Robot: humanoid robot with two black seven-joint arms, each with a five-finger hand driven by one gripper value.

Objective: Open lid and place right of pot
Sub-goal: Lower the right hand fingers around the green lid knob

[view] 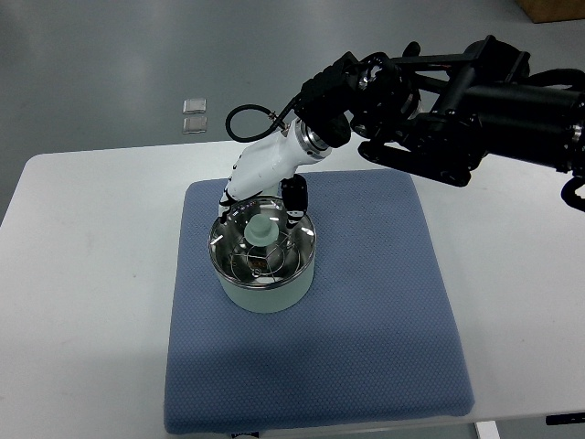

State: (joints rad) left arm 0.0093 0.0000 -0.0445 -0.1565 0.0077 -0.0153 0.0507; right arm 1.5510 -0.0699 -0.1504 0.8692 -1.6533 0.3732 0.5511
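Observation:
A pale green pot (265,291) stands on the blue mat (366,311), left of the mat's middle. Its glass lid (239,249) with a pale green knob (260,229) sits closed on top. My right hand (267,203), white with dark fingers, reaches in from the upper right and hovers just behind and above the lid. One dark finger (294,198) hangs down at the lid's far right rim, close to the knob. The fingers look relaxed and hold nothing. The left arm is out of view.
The mat lies on a white table (82,274). To the right of the pot the mat is bare. Two small clear squares (194,113) lie on the floor beyond the table's far edge.

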